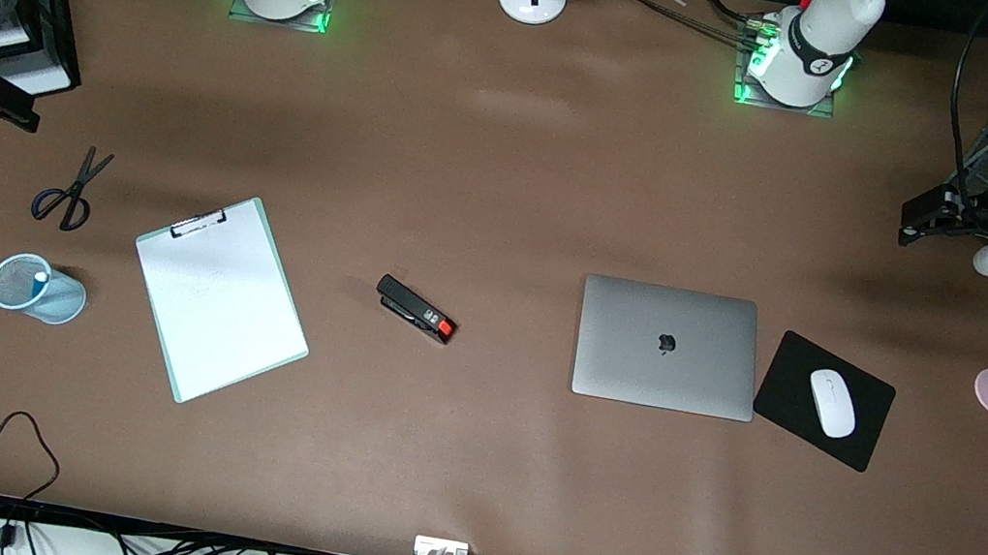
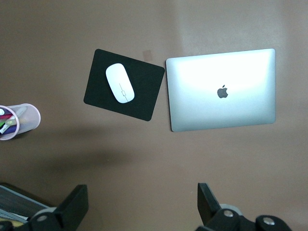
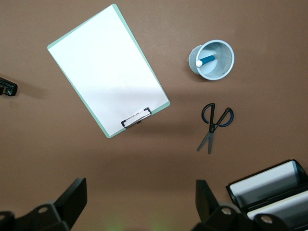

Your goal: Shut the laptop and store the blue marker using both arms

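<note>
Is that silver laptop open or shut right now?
Shut. The laptop lies flat on the table with its lid down: only the lid with the dark apple logo shows, no keys or screen.

We are seeing the silver laptop [image 1: 668, 347] lying shut on the table, the blue marker [image 1: 40, 280] standing inside the pale-blue mesh cup [image 1: 64, 301].

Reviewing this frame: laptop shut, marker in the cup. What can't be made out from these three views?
- blue marker: lower end hidden by the light blue mesh cup, right wrist view.
- laptop: keys and screen hidden by its shut lid.
- pink pen cup: cut by the left wrist view's edge; its pens too small in the front view.
</note>
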### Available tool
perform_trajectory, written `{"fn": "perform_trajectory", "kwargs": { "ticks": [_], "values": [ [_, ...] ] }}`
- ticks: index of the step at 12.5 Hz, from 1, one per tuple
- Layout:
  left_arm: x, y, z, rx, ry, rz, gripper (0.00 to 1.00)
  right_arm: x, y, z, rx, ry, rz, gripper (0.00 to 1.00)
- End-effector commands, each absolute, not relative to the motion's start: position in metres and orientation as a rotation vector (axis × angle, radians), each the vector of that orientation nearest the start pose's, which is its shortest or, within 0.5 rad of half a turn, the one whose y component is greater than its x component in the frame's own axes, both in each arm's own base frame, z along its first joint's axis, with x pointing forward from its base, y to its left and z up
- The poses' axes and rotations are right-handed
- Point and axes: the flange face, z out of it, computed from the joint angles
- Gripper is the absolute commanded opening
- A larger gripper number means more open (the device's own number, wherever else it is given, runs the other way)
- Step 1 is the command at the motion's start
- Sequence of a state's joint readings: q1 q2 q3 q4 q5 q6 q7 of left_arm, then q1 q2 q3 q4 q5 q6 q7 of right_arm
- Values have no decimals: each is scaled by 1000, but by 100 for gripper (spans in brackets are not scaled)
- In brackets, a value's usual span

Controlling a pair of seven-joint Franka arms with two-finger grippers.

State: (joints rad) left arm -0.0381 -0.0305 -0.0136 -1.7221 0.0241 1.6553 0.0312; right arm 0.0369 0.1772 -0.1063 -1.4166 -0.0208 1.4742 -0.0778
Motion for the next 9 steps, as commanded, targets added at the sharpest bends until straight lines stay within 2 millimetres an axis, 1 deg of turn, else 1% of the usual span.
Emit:
{"fn": "perform_trajectory", "kwargs": {
  "ticks": [1, 2, 5, 8, 9],
  "values": [
    [550, -27, 583, -3119, 172, 62, 100, 573, -39, 596, -3144, 87, 171, 100],
    [550, -26, 583, -3119, 170, 62, 100, 567, -39, 592, -3143, 85, 167, 100],
    [550, -27, 583, -3119, 172, 62, 100, 552, -40, 594, -3148, 72, 124, 100],
    [550, -27, 583, -3119, 172, 60, 100, 547, -40, 606, -3151, 68, 103, 100],
    [550, -27, 583, -3119, 172, 62, 100, 547, -40, 606, -3154, 68, 103, 100]
  ]
}}
